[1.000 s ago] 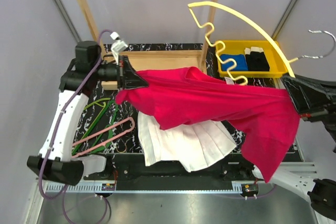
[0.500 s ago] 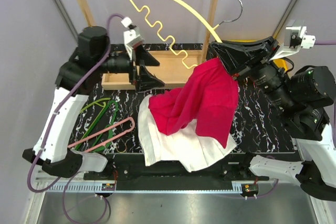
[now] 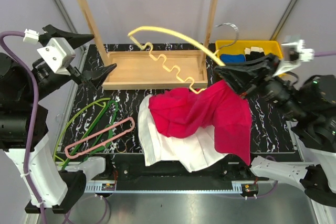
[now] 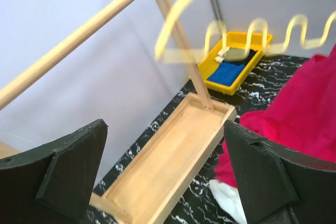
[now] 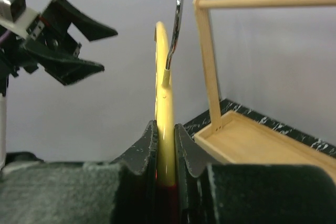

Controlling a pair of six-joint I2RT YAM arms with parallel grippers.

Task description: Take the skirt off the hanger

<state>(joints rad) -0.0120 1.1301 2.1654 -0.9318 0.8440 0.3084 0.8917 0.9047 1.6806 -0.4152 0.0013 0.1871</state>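
Observation:
The white pleated skirt (image 3: 173, 153) lies flat at the table's front middle, partly under a red skirt (image 3: 199, 111). The pale pink hanger (image 3: 132, 124) rests on the table to its left, apart from the skirt. My right gripper (image 3: 231, 74) is shut on a pale yellow hanger (image 3: 184, 38), from which the red skirt hangs. In the right wrist view the yellow bar (image 5: 164, 103) sits pinched in the right gripper (image 5: 165, 129). My left gripper (image 3: 100, 53) is raised at the far left, open and holding nothing. The left wrist view shows the left gripper (image 4: 165, 166) over the wooden tray.
A wooden rack with a tray base (image 3: 152, 72) stands at the back. Green wire hangers (image 3: 105, 114) lie by the pink hanger. A yellow bin (image 3: 252, 43) with folded clothes sits at the back right. The left wrist view shows the tray (image 4: 173, 156), bin (image 4: 233, 61) and red skirt.
The left gripper let go of the red skirt, opened, and pulled back up and to the left. The right arm swung the yellow hanger toward the middle, and the red skirt dropped onto the white one.

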